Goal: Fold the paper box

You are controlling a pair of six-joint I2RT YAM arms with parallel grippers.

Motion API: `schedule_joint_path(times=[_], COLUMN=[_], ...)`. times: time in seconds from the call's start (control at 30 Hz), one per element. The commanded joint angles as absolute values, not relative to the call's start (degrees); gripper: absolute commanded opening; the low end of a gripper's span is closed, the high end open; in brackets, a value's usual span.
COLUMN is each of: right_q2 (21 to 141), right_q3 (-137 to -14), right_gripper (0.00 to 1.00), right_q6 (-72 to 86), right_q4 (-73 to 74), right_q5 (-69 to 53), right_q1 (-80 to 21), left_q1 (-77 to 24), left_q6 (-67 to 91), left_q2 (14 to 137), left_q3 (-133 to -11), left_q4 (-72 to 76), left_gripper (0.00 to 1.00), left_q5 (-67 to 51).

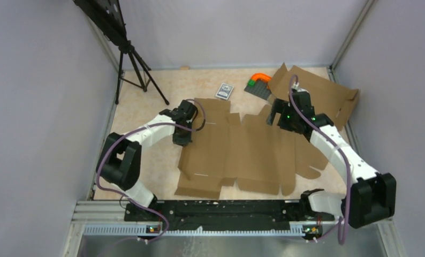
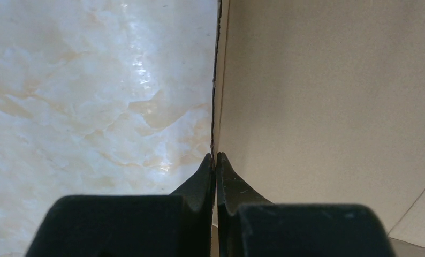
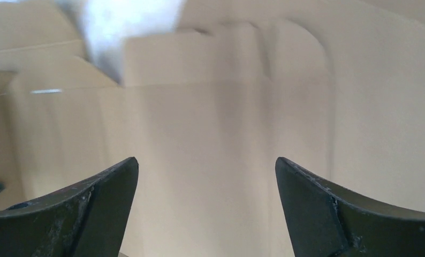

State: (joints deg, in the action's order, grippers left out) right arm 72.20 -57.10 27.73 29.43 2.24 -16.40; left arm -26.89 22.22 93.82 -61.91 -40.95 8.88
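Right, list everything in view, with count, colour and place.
box blank: 1, brown, spread flat at table centre
second blank: 1, brown, far right, by the wall
card pack: 1, grey, far centre
curved piece: 1, orange, on the base
base: 1, dark grey, left of the second blank
tripod: 1, black, far left corner
table: 1, beige marbled, under everything
left gripper: 1, black, shut, tips at the box blank's left edge
right gripper: 1, black, open, over the box blank's far right part
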Motion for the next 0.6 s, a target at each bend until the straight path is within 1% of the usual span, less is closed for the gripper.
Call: schedule_joint_path(times=[0.0,0.13,0.3,0.43,0.57], right_q2=[65.22,60.63,60.51,62.98,65.95], right_q3=[-53.01,-48.59,-46.05,-42.78,-40.14], right_gripper=[0.99,0.97,0.94,0.92,0.91], right_q6=[35.15,35.21,37.89,39.49,35.94], right_q4=[41.73,43.48,44.5,40.15,34.23], right_q5=[15.52,14.99,16.33,15.2,9.79], right_q1=[-15.65,-15.31,-14.56,-13.23,-9.41], left_q1=[-25.12,-24.78,-24.76,-24.78,-24.77], left_q6=[25.03,23.48,21.09,20.09,19.96], left_q2=[90.13,89.92,90.57,91.15,91.41], left_q3=[-58.71,-58.01,-58.73,-59.98,-60.03], left_q4=[-38.85,-37.86,-37.82,-39.12,-39.02], left_gripper=[0.0,0.0,0.0,0.0,0.0], left_q5=[11.9,10.18,9.27,11.21,11.16])
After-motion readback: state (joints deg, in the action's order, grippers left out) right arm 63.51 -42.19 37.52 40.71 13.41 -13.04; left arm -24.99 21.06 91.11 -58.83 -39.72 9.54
